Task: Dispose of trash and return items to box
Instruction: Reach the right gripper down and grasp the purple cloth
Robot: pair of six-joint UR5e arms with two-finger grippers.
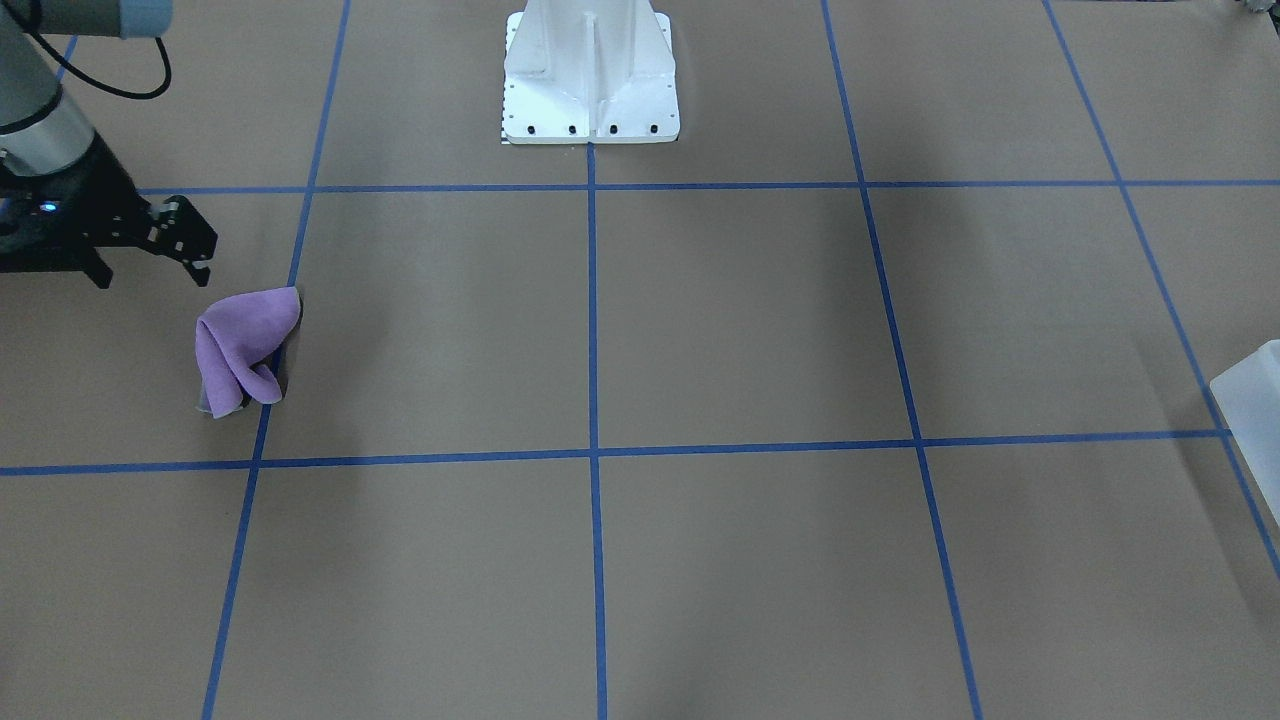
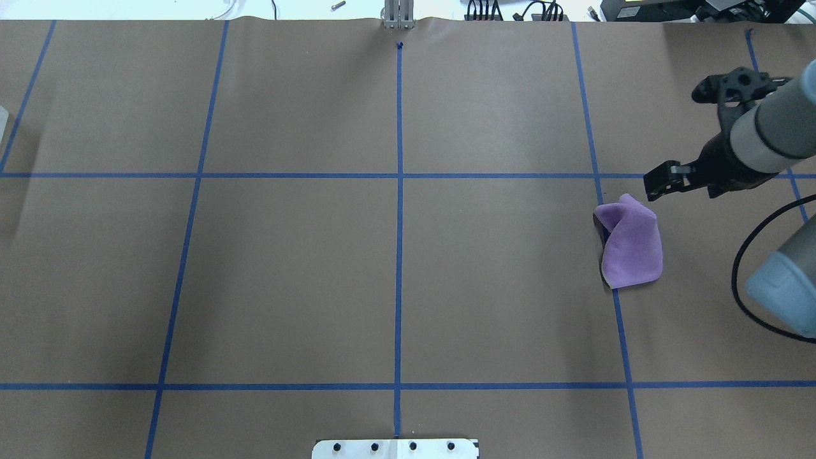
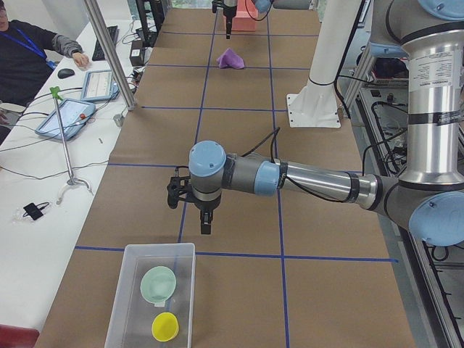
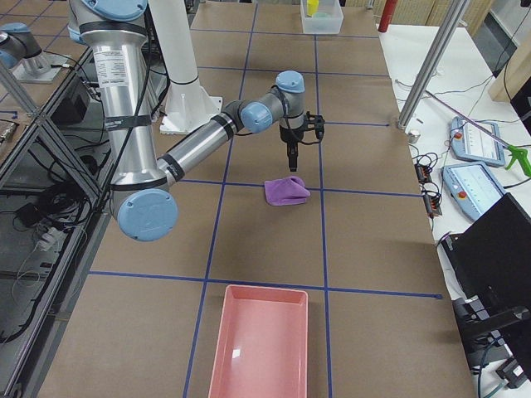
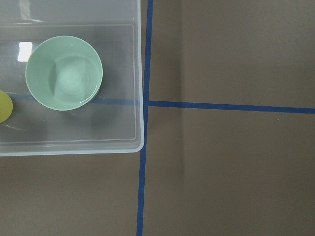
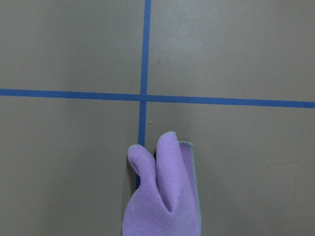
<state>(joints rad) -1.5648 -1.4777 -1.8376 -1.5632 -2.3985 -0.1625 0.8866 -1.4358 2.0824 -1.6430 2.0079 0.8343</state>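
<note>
The mint-green bowl [image 5: 64,73] and the yellow cup [image 3: 165,326] sit inside the frosted box [image 5: 140,123] at the table's left end; the left wrist view shows the bowl but only the cup's edge [image 5: 2,105]. My left gripper [image 3: 205,225] hangs above the table just off the box's end; I cannot tell whether it is open. A crumpled purple cloth [image 2: 630,245] lies on the right side, also in the right wrist view [image 6: 162,196]. My right gripper [image 2: 656,183] hovers just beyond the cloth, apart from it, fingers open and empty.
A pink tray [image 4: 257,340] stands at the table's right end. The white pedestal base [image 1: 590,90] is at the robot's side, mid-table. A corner of the box [image 1: 1250,400] shows at the front view's right edge. Blue tape lines grid the brown tabletop.
</note>
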